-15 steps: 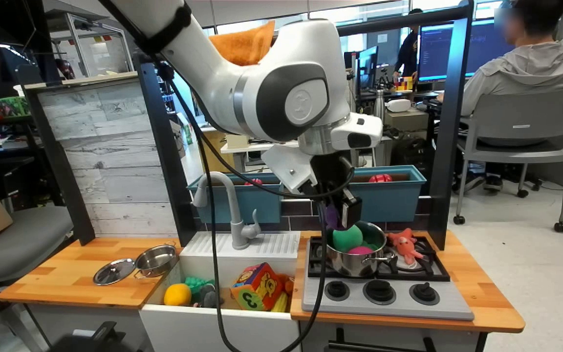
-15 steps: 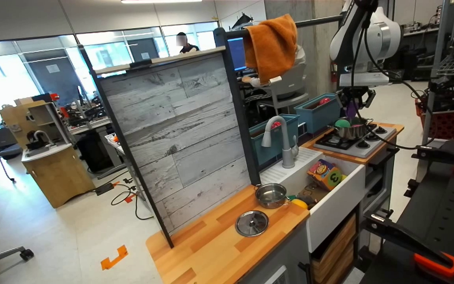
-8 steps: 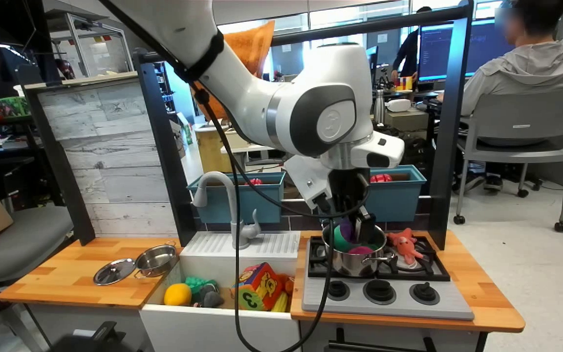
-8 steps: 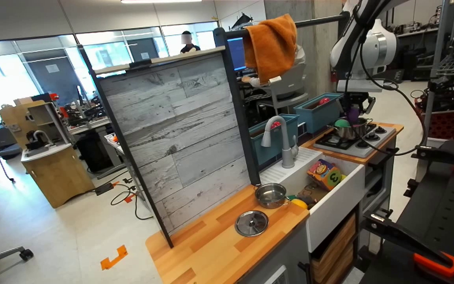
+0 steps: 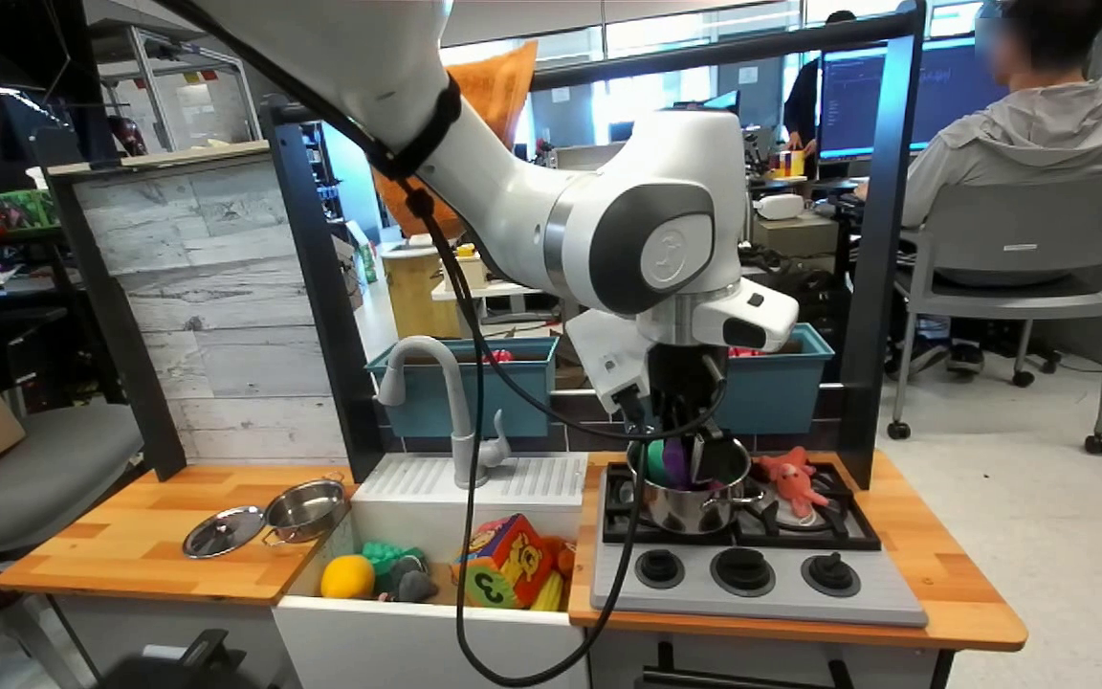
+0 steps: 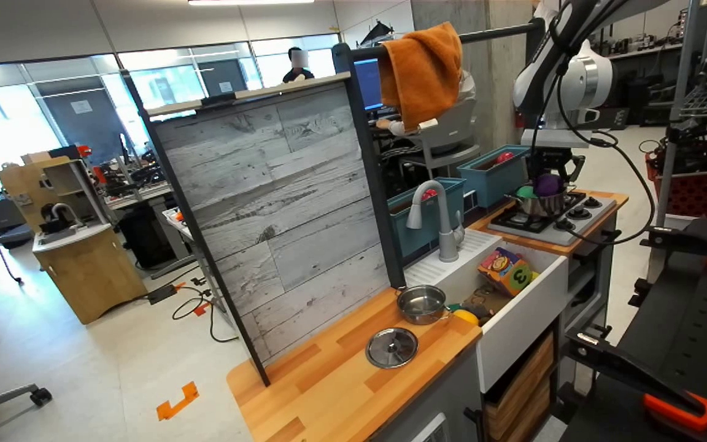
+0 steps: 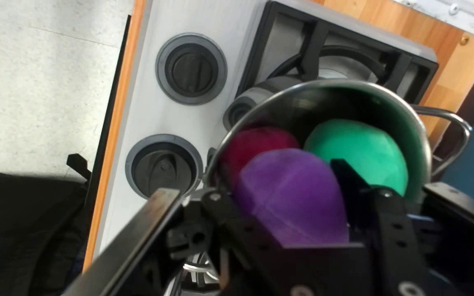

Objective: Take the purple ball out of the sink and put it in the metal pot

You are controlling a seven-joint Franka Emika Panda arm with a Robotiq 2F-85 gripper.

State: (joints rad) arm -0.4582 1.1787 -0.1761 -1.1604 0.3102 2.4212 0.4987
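Note:
The purple ball (image 7: 294,193) sits inside the metal pot (image 7: 420,139), against a green ball (image 7: 356,152) and a magenta ball (image 7: 261,142). My gripper (image 7: 284,181) reaches down into the pot's mouth with its fingers spread to either side of the purple ball. The right-hand finger pad (image 7: 346,181) still lies close along the ball; the far tip of the other finger is hidden. In both exterior views the purple ball (image 5: 674,463) (image 6: 548,185) shows at the pot's rim below the gripper. The white sink (image 5: 427,627) lies beside the stove.
The sink holds a yellow ball (image 5: 347,577), a grey toy (image 5: 411,581) and a colourful block (image 5: 510,565). A grey faucet (image 5: 455,402) arches above it. A red toy (image 5: 795,483) rests on the stove right of the pot. Blue planters (image 5: 766,392) line the back; the arm's cable (image 5: 474,574) hangs in front.
My gripper has moved down and across into the pot, carrying the purple ball with it. Its fingers have spread, and the squeezed ball looks rounder. The pot has shifted very slightly.

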